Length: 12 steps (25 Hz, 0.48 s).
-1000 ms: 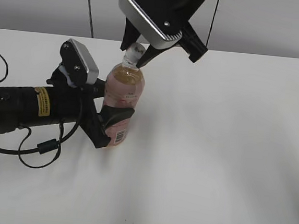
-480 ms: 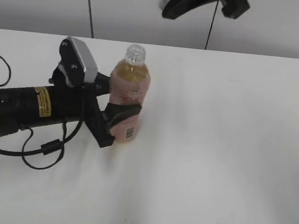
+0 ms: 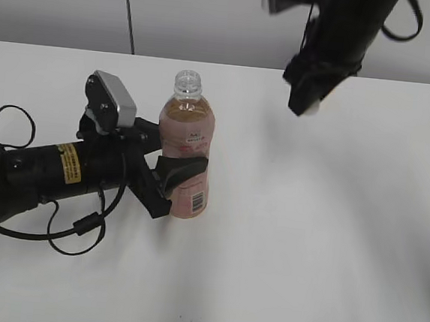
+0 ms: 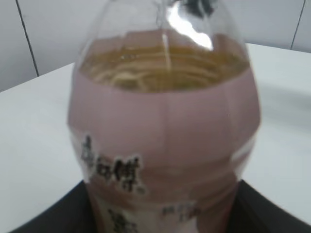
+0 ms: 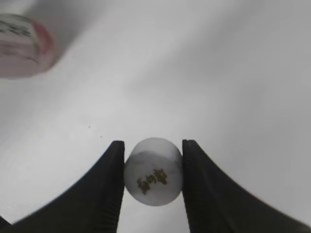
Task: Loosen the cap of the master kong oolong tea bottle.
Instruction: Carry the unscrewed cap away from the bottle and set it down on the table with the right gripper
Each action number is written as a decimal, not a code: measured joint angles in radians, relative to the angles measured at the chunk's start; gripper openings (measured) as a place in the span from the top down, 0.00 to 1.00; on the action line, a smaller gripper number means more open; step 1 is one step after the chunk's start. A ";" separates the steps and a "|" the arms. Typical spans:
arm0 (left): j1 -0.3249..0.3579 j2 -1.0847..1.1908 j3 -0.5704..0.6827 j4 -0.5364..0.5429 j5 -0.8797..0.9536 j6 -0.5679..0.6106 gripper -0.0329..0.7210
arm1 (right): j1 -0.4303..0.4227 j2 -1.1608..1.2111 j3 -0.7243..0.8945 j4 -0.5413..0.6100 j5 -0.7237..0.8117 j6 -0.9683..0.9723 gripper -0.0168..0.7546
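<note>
Master kong oolong tea bottle (image 3: 187, 147): upright on the white table (image 3: 306, 237), left of centre; neck open and uncapped; amber tea up to the shoulder; pale pink label with a barcode low on the right side.
Same bottle, left wrist view (image 4: 165, 136): fills the picture, blurred; dark printed characters on the pink label; tea line just above the label's top edge.
Left end effector (image 3: 170, 178): clenched on the lower half of the bottle, reaching in from the bottle's left; black fingers wrapped around the label, one across its front above the barcode.
Left arm (image 3: 48, 173): lying low along the table, left of the bottle; yellow sticker on its black body; silver-grey camera block just left of the bottle's shoulder.
Cap (image 5: 153, 178): white, round, off the bottle; pinched between two black fingers (image 5: 108, 189); gold-brown mark on the face turned to the camera.
Right end effector (image 3: 309, 103): grasping the cap, raised above the table, well apart from the bottle, up and to its right; cap barely visible in the exterior view.
Black cable (image 3: 70, 227): looped on the table below the left arm, left of the bottle.
</note>
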 joint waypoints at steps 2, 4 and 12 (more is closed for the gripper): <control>0.000 0.000 0.000 0.000 0.000 -0.001 0.44 | 0.000 0.067 0.031 -0.041 0.002 0.065 0.62; 0.000 0.000 0.000 0.000 0.000 -0.001 0.44 | 0.000 0.112 0.058 -0.044 0.004 0.089 0.63; 0.000 0.000 0.000 0.000 0.000 -0.001 0.44 | 0.000 0.224 0.075 -0.036 -0.076 0.145 0.61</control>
